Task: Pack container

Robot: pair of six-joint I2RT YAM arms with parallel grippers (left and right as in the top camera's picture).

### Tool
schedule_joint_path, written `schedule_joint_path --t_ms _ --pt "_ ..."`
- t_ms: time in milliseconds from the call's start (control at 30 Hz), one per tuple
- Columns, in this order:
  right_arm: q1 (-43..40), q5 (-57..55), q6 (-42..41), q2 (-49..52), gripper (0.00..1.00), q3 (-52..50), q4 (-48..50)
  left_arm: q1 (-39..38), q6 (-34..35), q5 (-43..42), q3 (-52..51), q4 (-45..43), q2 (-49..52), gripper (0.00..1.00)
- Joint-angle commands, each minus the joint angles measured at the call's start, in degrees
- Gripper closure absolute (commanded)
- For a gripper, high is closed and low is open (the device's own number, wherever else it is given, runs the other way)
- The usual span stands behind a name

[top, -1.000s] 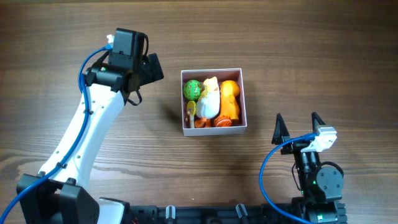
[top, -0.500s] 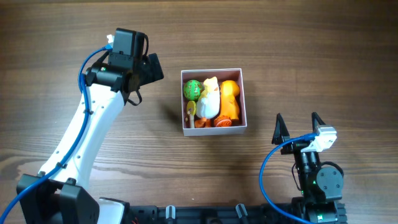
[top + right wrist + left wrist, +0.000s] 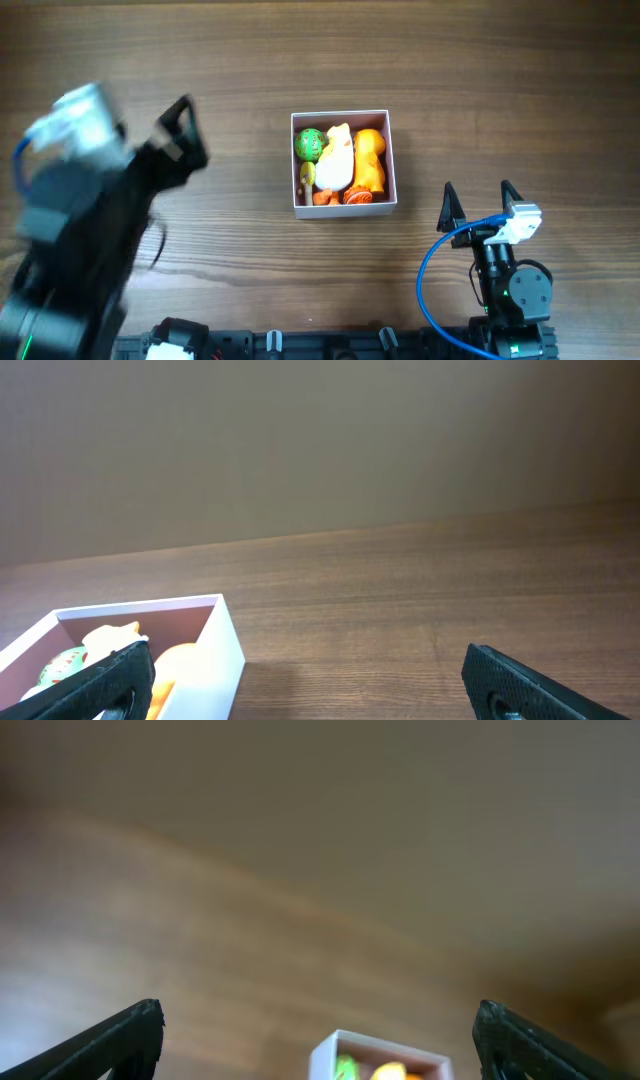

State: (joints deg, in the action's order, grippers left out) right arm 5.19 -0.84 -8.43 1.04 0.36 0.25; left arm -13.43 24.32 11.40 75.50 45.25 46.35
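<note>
Container (image 3: 392, 160) position is recorded near the centre of the counter (image 3: 450, 60), with small toys (image 3: 340, 160) packed inside it. It is seen between the left claw (image 3: 315, 1020) and the right claw (image 3: 477, 195), well apart from each. Both claws are spread wide, and nothing is held or touched by either.
</note>
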Motion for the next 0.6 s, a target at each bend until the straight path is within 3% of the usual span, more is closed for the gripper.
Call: schedule_joint_path --t_ms 0,200,333,433,567 --pt "-0.02 0.94 0.79 -0.61 0.00 -0.07 0.17 1.31 -0.07 1.75 0.59 1.86 -12.11 0.00" --pt "-0.02 0.94 0.79 -0.61 0.00 -0.07 0.17 3.65 -0.04 1.75 -0.13 12.87 -26.43 0.00" --pt "-0.02 0.94 0.79 -0.61 0.00 -0.07 0.17 6.84 0.63 1.49 -8.39 14.58 -32.92 0.00" --pt "-0.02 0.94 0.79 -0.61 0.00 -0.07 0.17 9.22 2.12 1.49 -20.61 8.92 -37.46 0.00" --pt "-0.02 0.94 0.76 -0.61 0.00 -0.07 0.17 9.86 2.08 0.13 -35.82 -5.33 -41.75 0.00"
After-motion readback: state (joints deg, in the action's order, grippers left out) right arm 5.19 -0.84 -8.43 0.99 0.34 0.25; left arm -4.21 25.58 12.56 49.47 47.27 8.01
